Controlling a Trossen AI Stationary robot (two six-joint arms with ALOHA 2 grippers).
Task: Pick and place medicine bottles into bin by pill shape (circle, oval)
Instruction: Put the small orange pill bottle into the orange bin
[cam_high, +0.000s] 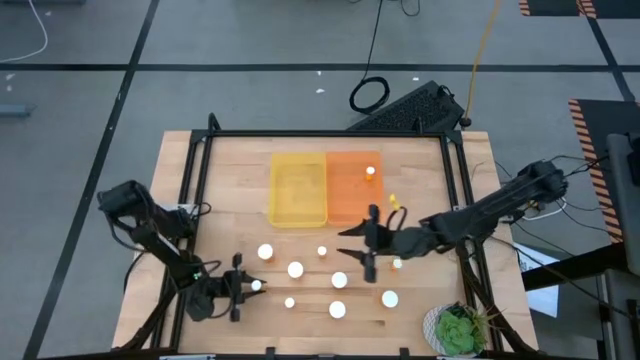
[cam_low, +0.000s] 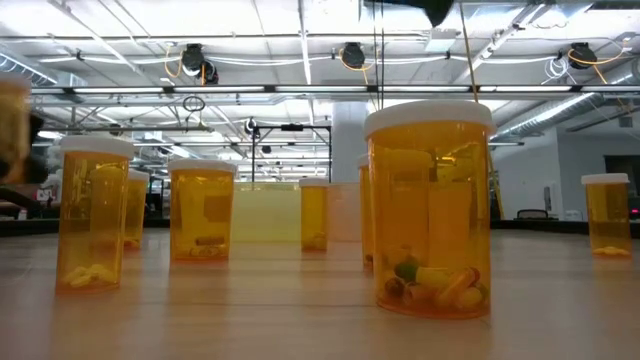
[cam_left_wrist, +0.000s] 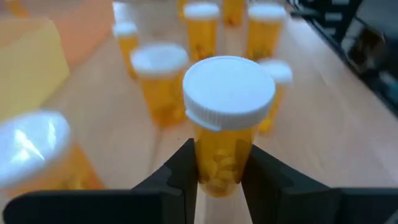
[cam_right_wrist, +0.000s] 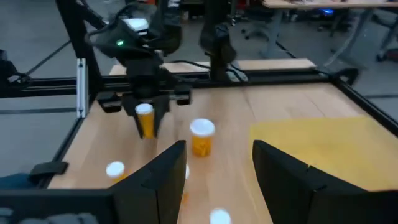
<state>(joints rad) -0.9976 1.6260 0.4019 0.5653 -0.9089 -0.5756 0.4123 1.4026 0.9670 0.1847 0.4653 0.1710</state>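
**A:** Where does your left gripper stand?

**B:** Your left gripper is clamped on a bottle, one finger on each side of its amber body, white cap above them. In the high view it sits at the table's near left, the cap showing between the fingers.

**A:** And the right gripper?

**B:** Your right one hangs partly open with nothing in it, above the middle of the table, just near the orange bin.

**A:** The other bottles?

**B:** Loose bottles stand upright between your two grippers. One cap shows inside the orange bin; the yellow bin touches its left side.
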